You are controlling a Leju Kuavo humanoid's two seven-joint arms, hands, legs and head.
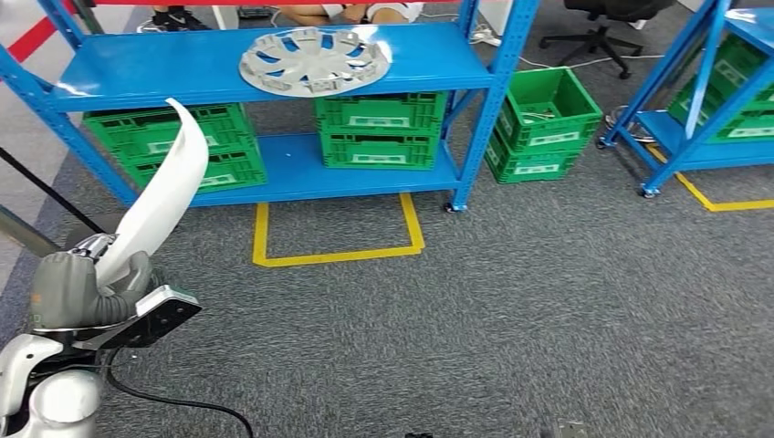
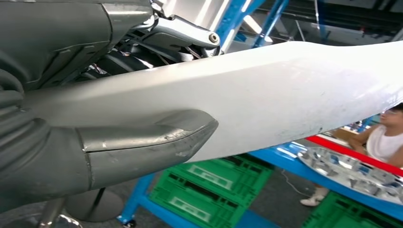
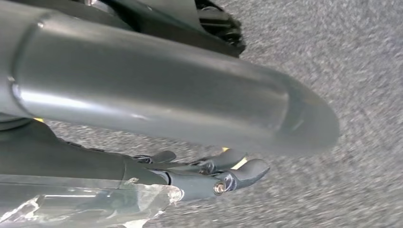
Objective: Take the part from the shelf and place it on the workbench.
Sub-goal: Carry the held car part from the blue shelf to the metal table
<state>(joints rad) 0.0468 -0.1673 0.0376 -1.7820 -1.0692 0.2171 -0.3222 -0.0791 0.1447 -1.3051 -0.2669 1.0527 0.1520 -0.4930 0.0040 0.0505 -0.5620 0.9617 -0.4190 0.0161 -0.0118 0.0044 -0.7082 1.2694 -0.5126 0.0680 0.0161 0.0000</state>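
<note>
A long, curved white part (image 1: 164, 196) stands up from my left hand (image 1: 87, 287) at the lower left of the head view, its tip in front of the blue shelf (image 1: 274, 64). In the left wrist view the thick grey thumb (image 2: 142, 142) presses on the white part (image 2: 285, 95) and the darker fingers lie behind it. My right hand (image 3: 142, 109) hangs over the grey carpet, its dark fingers (image 3: 228, 173) stretched out with nothing in them.
A silver wheel cover (image 1: 315, 59) lies on the shelf's upper board, with green crates (image 1: 379, 132) below. A yellow floor outline (image 1: 338, 251) marks the carpet before the shelf. Another blue rack (image 1: 712, 91) and a green crate (image 1: 543, 123) stand right. A person (image 2: 385, 137) is behind the shelf.
</note>
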